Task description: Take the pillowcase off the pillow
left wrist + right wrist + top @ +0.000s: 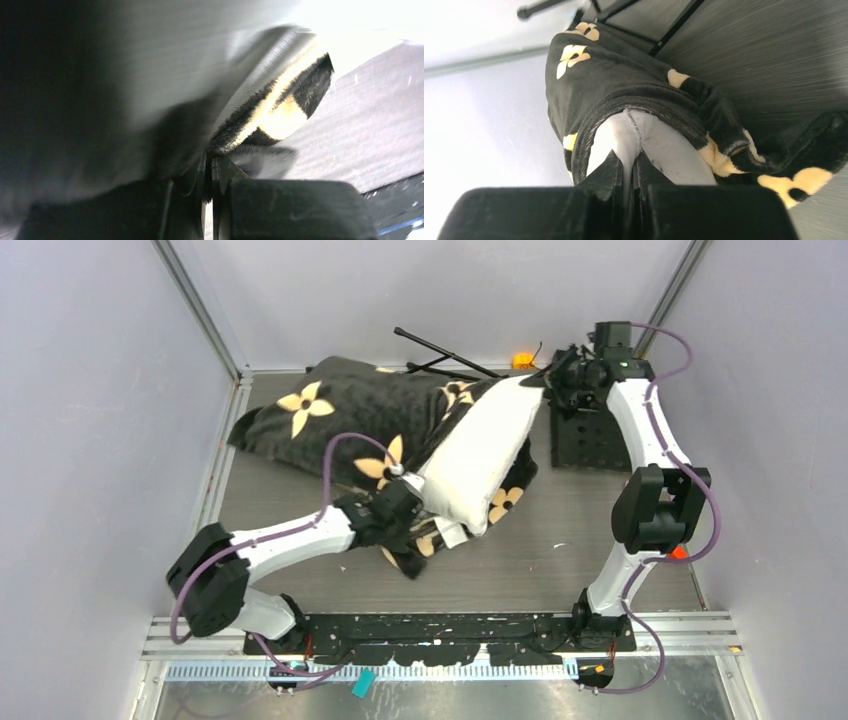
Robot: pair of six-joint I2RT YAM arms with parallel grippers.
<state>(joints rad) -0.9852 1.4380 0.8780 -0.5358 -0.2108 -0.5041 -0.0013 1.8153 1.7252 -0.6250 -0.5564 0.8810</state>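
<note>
The black plush pillowcase (330, 410) with tan flowers lies at the back left of the table. The white pillow (480, 455) sticks halfway out of its open end, slanting toward the back right. My right gripper (552, 380) is shut on the pillow's far corner. In the right wrist view its jaws (633, 161) pinch the white seam of the pillow (669, 150), with the pillowcase (624, 85) bunched behind. My left gripper (415, 518) is shut on the pillowcase's near edge. In the left wrist view black plush (280, 100) runs into the closed jaws (212, 162), under the pillow (150, 65).
A black perforated metal plate (590, 440) lies at the back right under the right arm. Thin black rods (445, 355) and a small orange item (522, 361) sit by the back wall. Grey walls close in on both sides. A black base plate (440, 635) runs along the near edge.
</note>
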